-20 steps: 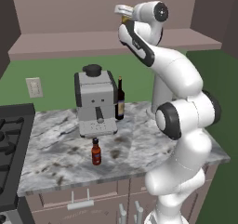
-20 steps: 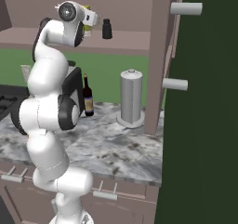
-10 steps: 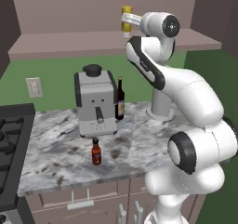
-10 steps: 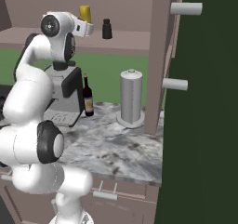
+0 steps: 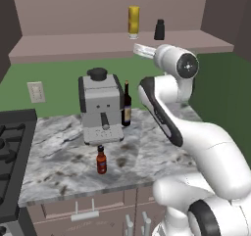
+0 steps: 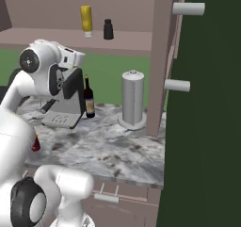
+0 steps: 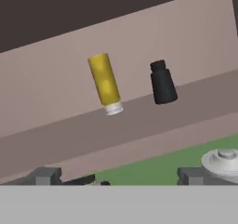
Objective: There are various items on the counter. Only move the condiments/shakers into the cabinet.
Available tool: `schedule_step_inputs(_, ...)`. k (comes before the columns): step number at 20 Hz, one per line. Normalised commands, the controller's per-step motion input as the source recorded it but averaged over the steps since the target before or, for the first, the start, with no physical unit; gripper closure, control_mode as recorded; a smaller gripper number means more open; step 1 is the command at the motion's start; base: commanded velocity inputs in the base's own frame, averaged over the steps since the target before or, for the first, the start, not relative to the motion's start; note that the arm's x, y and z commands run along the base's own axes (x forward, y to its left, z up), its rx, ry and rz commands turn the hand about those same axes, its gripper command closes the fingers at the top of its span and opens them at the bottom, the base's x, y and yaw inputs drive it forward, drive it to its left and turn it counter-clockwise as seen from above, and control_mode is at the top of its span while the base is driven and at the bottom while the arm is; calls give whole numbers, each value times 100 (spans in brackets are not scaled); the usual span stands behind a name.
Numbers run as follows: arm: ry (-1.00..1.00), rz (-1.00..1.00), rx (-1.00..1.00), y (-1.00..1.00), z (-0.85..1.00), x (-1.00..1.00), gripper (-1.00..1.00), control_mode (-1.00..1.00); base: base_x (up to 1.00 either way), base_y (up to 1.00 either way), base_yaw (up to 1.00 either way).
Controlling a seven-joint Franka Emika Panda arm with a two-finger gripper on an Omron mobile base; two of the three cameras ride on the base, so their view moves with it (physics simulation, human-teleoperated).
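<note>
The yellow bottle (image 5: 133, 21) stood on the cabinet (image 5: 98, 44) shelf, cap down, just left of the black shaker (image 5: 159, 29) and apart from it; half a second before it had been in the gripper's hold at the shelf's front, and now nothing touched it. In the hand view the same pair showed on the shelf board, the yellow bottle (image 7: 105, 83) tilted by the camera's roll and the shaker (image 7: 162, 82) beside it. The gripper (image 5: 142, 49) had drawn back from the shelf and hung below its front edge, out to the right of the coffee machine (image 5: 100, 105). Its fingers (image 7: 46, 175) stood wide apart with nothing between them. From the right the gripper (image 6: 75, 57) sat close by the arm's upper joint, under the bottle (image 6: 85, 20) and shaker (image 6: 108, 29).

The red sauce bottle (image 5: 101, 159) remained on the counter (image 5: 59, 161), in front of the coffee machine. The wine bottle (image 5: 126, 105) stood just right of the machine, and the canister (image 6: 132, 99) further right.
</note>
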Motion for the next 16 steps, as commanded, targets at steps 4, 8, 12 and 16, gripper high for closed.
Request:
schedule_step_inputs(4, 12, -1, 0, 0, -76, -100, -100, -100, 0, 0, 0)
schedule_step_inputs(8, 18, 0, 1, 0, -74, -100, -100, -100, 0, 0, 0)
schedule_step_inputs(12, 30, 3, 2, 0, -66, -88, -100, -100, 0, 0, 0)
schedule_step_inputs(16, 42, 13, 5, 0, -44, -28, -100, -100, 0, 0, 0)
